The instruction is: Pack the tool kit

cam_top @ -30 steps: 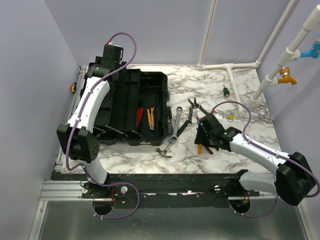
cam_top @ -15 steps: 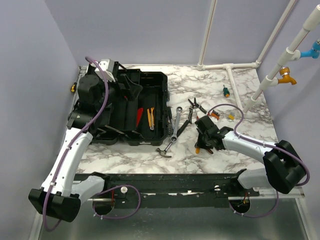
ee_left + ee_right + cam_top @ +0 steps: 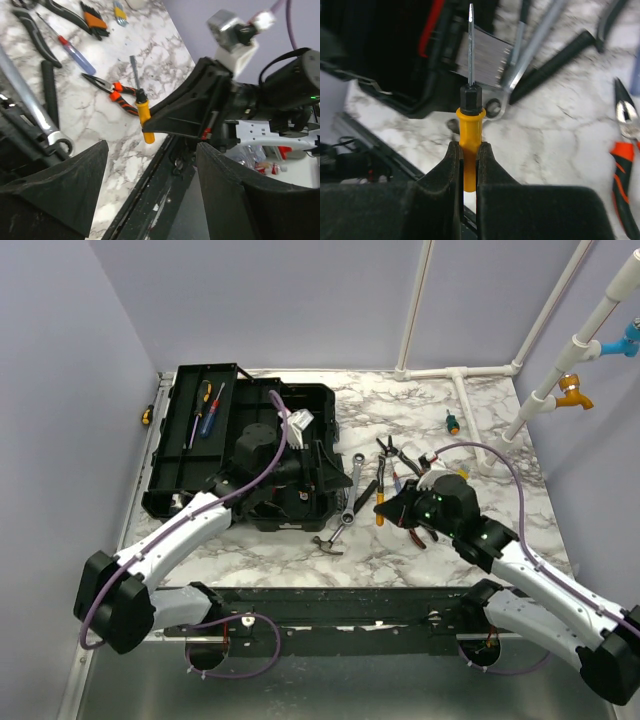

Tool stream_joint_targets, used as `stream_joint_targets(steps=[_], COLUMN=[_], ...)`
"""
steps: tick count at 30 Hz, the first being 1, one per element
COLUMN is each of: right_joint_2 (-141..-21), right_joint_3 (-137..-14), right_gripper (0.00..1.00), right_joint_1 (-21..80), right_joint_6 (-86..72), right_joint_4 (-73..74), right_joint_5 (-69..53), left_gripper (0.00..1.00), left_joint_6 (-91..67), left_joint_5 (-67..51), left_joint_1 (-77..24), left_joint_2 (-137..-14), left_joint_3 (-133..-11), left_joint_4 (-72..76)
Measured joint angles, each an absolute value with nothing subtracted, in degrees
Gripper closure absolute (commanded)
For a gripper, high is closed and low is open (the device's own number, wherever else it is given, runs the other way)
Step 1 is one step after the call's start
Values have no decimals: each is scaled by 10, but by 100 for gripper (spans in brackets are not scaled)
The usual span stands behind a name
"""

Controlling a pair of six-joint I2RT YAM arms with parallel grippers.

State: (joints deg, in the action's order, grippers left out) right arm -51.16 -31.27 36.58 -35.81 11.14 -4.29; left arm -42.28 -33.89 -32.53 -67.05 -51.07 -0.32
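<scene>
Right claw [image 3: 466, 152] is clamped on the yellow screwdriver [image 3: 470, 120]. The fingers pinch the handle, the butt sticks out behind them, and the shaft points ahead toward the back of the table.

Left claw [image 3: 150, 155] is wide, with nothing between the fingers. It hangs over the right side of the toolbox, and you see the right claw straight ahead of it in its wrist view.

Toolbox sits open at the left rear of the table [image 3: 400, 410]. Its lid [image 3: 170, 465] lies flat to the left with lid screwdrivers [image 3: 205, 408] in it.

You have these loose on the marble:
- wrench, just right of the box
- hammer [image 3: 327, 541], near the box's near-right corner
- orange pliers [image 3: 120, 94], just beside the held screwdriver in the left wrist view
- red-blue screwdriver [image 3: 75, 49], beyond the pliers
- green screwdriver [image 3: 452, 422], well apart at the right rear
</scene>
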Motion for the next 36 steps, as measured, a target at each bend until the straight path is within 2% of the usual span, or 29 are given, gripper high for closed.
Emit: stream_joint_targets(steps=[6,11,13,17,18,19,20,21,23,25,29,36], right_joint_2=[-439,-433,-429,-418,-415,-411,-410,-410,-410,-408,-405,-369], right_joint_3=[-304,-304,-304,-304,-304,-304,-304,-304,-304,-304,-304,-304], right_gripper=[99,99,99,99,93,84,71,53,32,19,17,18], right_joint_1=[366,366,366,366,366,366,365,364,364,364,364,364], right_joint_6=[-338,-332,-330,-328,-328,-326,-324,-323,-320,-322,-320,-319], right_joint_4=[46,28,26,26,24,25,27,28,25,25,27,43], right_joint_5=[-113,-146,-151,-160,-162,-162,-161,-159,-160,-159,-149,-103], left_gripper=[30,39,50,93,100,100,100,100,100,100,100,100], left_joint_6=[-469,-494,-504,-515,-518,-520,-522,-522,-521,-516,-482,-338], left_joint_5=[-354,-357,-361,-362,-359,-357,-357,-356,-354,-350,-327,-170], left_joint_1=[-384,-420,-431,-443,-444,-443,-444,-444,-445,-447,-448,-435], left_joint_2=[-751,-800,-819,-841,-845,-848,-850,-850,-850,-850,-849,-835], left_joint_3=[-519,-539,-550,-566,-567,-567,-567,-567,-567,-569,-594,-755], left_joint_4=[66,107,124,140,141,143,145,145,145,138,78,-190])
